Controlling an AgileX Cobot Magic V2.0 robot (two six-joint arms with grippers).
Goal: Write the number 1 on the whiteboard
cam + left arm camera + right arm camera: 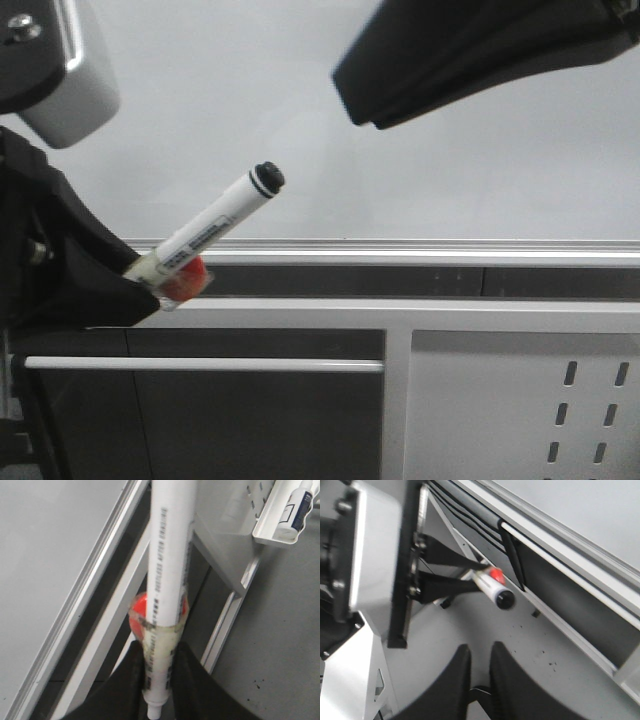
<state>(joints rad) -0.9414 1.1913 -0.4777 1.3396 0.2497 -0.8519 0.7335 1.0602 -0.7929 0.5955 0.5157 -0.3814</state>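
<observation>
The whiteboard (420,150) fills the upper front view, with its silver bottom rail (430,246) below; no number 1 shows on it. My left gripper (150,285) is shut on the lower end of a white marker pen (215,228), where an orange-red lump (187,279) is taped on. The pen slants up and right, its black end (267,180) in front of the board's lower part. In the left wrist view the black fingers (132,672) clamp the pen (167,555). My right gripper (370,112) hangs at the upper right, narrowly open and empty (479,652).
Below the board runs a dark ledge, with a white perforated metal panel (590,400) at the lower right. A white tray (280,527) with a bottle in it hangs on that panel. The left arm's silver housing (60,80) sits at the upper left.
</observation>
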